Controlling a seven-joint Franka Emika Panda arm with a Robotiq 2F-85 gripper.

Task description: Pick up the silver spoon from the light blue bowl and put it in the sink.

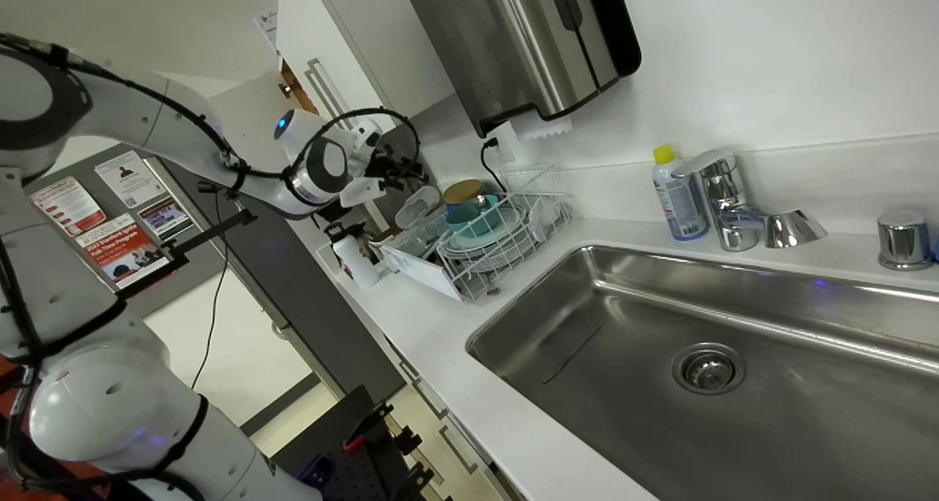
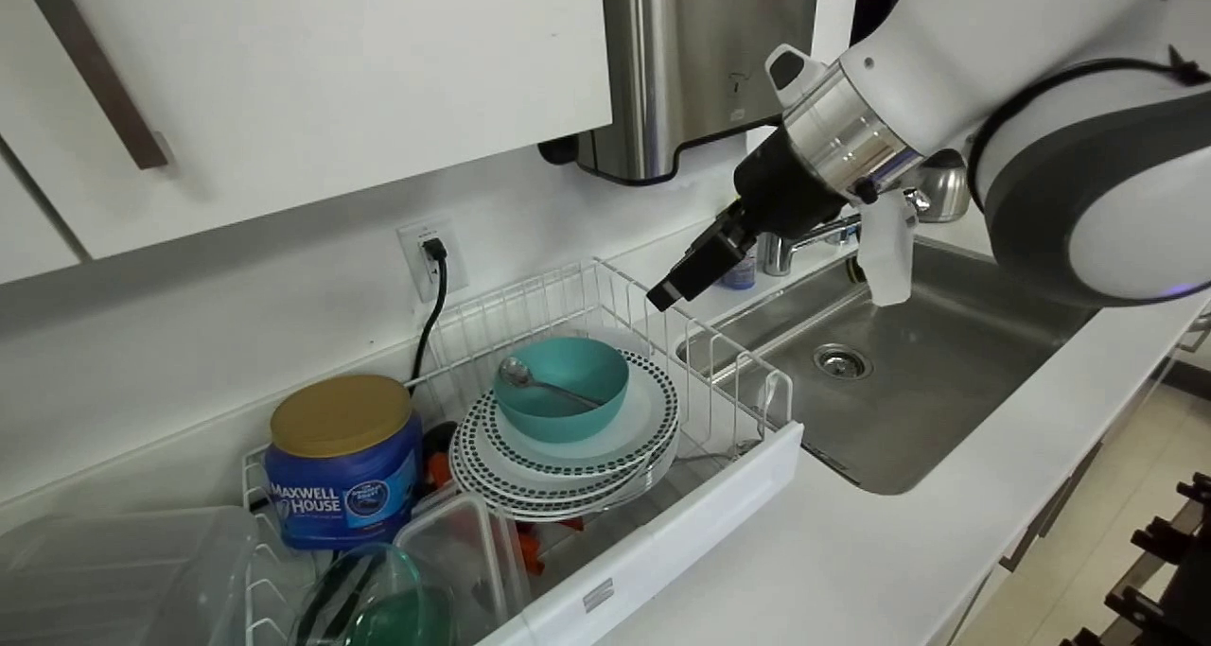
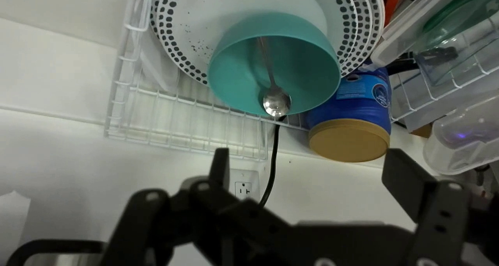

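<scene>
Wrist view. Tool (image 3: 308, 157) is spread, its two dark fingers (image 3: 405, 184) well apart, with wall (image 3: 331, 196) and a power outlet (image 3: 243, 187) visible between them. Silver spoon (image 3: 275, 92) is in the teal bowl (image 3: 308, 71): head at the rim on the side toward the fingers, handle running back along the inside. Bowl sits on a stack of dot-rimmed plates (image 3: 191, 28). Coffee tub (image 3: 360, 94) just beside; label upside down, print too small to read here.

In an exterior view the tub's front reads "MAXWELL HOUSE", with a round badge (image 2: 367, 497) next to the name, its wording illegible. Small label (image 2: 598, 594) on the front panel of the dish rack (image 2: 681, 532), also unreadable. Edges: rack's end wires stand between the plates and the sink (image 2: 937, 372); lower edge of the cupboard (image 2: 331, 88) is above the bowl, bare wall showing in the gap. Tool is higher than the bowl and apart from it, toward the front of the rack.

In an exterior view a red poster (image 1: 121, 250) shows "Full Time Program" as far as I can make out; smaller lines blurred. Spray can (image 1: 681, 200), yellow cap, stands just beside the faucet (image 1: 726, 185); label print too small. A strip of counter (image 1: 455, 369) separates rack from the sink's rounded corner. Towel dispenser (image 1: 521, 39) hangs above.
</scene>
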